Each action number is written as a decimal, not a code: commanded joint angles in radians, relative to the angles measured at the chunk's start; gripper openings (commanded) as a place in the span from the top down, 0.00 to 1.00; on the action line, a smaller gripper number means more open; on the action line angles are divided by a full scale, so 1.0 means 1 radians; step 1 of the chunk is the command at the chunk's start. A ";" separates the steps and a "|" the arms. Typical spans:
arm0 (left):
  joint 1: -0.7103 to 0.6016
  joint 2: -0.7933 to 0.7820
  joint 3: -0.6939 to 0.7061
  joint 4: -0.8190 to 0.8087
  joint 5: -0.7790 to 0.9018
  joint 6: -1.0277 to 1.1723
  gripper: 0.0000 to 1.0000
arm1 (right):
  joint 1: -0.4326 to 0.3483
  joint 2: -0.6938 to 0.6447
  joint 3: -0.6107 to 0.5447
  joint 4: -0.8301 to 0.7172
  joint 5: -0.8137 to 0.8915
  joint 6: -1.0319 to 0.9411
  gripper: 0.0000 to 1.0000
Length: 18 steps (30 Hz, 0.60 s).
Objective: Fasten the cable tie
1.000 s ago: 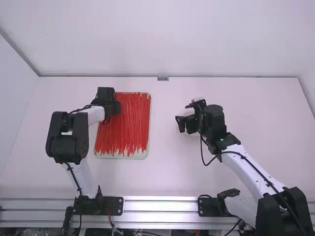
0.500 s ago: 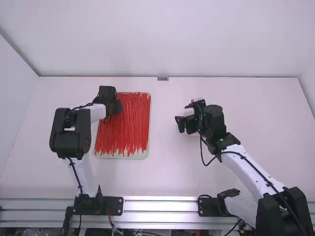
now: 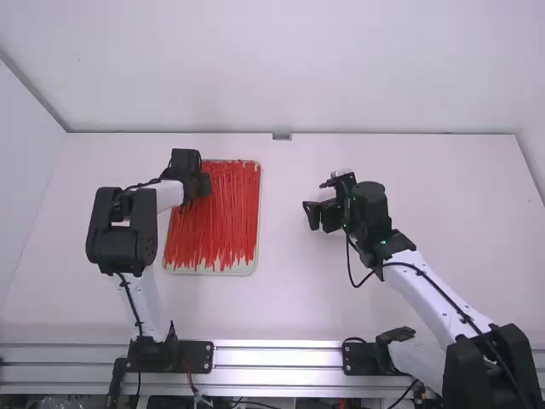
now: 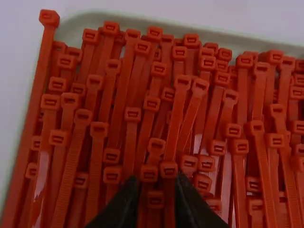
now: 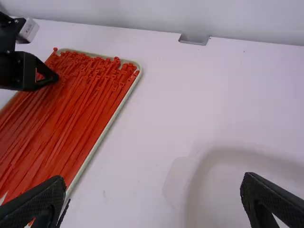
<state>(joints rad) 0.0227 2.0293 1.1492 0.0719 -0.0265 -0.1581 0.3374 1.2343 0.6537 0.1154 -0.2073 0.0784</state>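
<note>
White table (image 3: 409, 170), small grey bracket (image 3: 282, 135) at its far edge, white back wall (image 3: 281, 60) behind, pale tray (image 3: 210, 272) left of the middle, aluminium rail (image 3: 281, 354) along the near edge

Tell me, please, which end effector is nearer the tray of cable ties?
Left. The left end effector is down among the cable ties in the tray; the right end effector hangs over the table to its right.

We see the left gripper (image 4: 156, 176) cut off by its wrist view's edge, and we cannot tell which cable ties (image 4: 142, 95) beneath it it touches. The tray (image 5: 111, 121) runs off the right wrist view, whose edge also cuts short the right gripper's (image 5: 153, 178) 2 spread fingers (image 5: 270, 202).
</note>
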 commanded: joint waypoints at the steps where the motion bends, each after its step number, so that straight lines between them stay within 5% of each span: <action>1: 0.004 0.030 0.009 -0.001 0.011 0.005 0.81 | 0.002 0.008 0.033 0.001 -0.006 0.000 0.02; 18: 0.004 0.030 0.009 0.000 0.011 0.005 0.89 | 0.002 0.008 0.033 0.001 -0.006 0.000 0.02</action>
<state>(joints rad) 0.0227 2.0403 1.1492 0.0753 -0.0261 -0.1581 0.3374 1.2343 0.6537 0.1154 -0.2070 0.0784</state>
